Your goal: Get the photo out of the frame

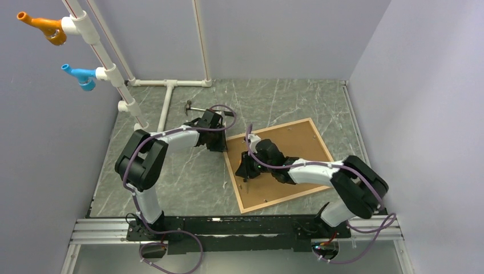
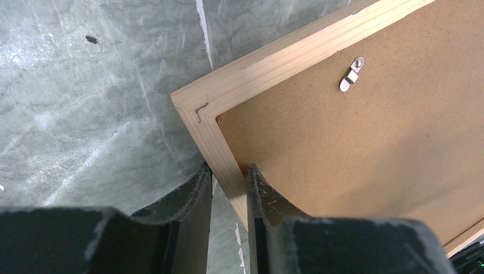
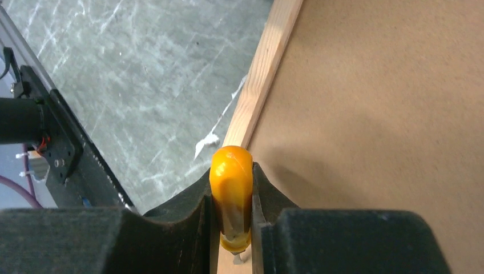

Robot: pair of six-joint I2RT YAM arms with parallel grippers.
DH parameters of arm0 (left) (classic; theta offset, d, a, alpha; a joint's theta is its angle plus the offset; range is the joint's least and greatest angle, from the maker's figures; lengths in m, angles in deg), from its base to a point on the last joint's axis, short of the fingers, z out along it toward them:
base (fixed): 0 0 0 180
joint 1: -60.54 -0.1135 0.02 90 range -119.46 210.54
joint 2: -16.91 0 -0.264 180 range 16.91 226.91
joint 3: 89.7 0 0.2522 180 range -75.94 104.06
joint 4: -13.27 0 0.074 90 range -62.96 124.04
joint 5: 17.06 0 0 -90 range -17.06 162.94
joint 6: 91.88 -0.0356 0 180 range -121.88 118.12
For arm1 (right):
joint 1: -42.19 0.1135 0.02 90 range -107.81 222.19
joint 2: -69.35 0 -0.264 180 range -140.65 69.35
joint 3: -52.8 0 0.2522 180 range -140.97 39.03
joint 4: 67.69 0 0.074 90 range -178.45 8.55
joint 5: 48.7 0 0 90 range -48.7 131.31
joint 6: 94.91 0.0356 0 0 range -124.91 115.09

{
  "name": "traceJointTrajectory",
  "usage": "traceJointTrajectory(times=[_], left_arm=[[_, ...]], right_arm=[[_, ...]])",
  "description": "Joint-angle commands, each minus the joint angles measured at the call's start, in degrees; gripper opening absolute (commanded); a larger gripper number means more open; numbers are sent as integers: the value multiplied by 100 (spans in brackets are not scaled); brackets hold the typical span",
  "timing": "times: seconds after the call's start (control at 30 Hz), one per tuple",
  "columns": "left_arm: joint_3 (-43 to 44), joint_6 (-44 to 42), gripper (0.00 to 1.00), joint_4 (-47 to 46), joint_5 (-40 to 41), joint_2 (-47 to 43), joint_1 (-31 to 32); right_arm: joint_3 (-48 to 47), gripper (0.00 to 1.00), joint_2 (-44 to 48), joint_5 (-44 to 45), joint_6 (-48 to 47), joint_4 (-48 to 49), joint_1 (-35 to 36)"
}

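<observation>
**Right gripper** (image 3: 231, 171). Your fingers are drawn narrow and clamp an orange handle (image 3: 231, 197); you see its rounded end at the fingertips. One wooden rail of the frame (image 3: 268, 63) runs directly under and ahead of the fingertips. To the right of the hand lies the photo (image 3: 388, 114), brown back up, seated inside the frame. To the left of the hand is the grey marbled table (image 3: 142, 74).

**Left gripper** (image 2: 228, 171). Your fingers are narrow here too. One sits on each side of the frame's rail, pinching it just short of a corner. Ahead of the fingertips, the mitred corner carries a small staple (image 2: 201, 110). Ahead and to the right, a metal turn clip (image 2: 351, 74) sits on the photo's brown back.

**Beyond the left hand.** A small hammer-like tool (image 1: 191, 107) lies on the table. Farther off stands a white pipe structure (image 1: 168, 97). It carries a blue fitting (image 1: 80, 75) and, farthest, an orange fitting (image 1: 43, 27).
</observation>
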Motion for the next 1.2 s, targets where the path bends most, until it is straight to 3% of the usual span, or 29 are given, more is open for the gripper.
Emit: traceJointTrajectory(times=[0.0, 0.1, 0.17, 0.37, 0.6, 0.87, 1.17], left_arm=[[-11, -514, 0, 384, 226, 449, -64], [71, -580, 1, 377, 129, 380, -64], [111, -567, 7, 380, 122, 322, -63], [188, -537, 44, 453, 23, -52, -60], [-455, -224, 72, 247, -227, -1074, -40], [-1622, 249, 78, -269, -549, -1922, 637], [-2109, 1254, 91, -184, 499, -2509, 2039]], right_arm=[[-351, 0, 1119, 421, -428, -1259, 53], [-297, 0, 2261, 1020, -644, -1713, 46], [-228, 0, 2637, 1518, -848, -1931, 23], [-132, 0, 2646, 2535, -1099, -2119, -128], [367, 0, 2613, 2671, -815, -1159, -242], [963, 0, 3136, 2816, -996, -673, -321], [1640, 0, 3850, 2553, -858, -262, -677]])
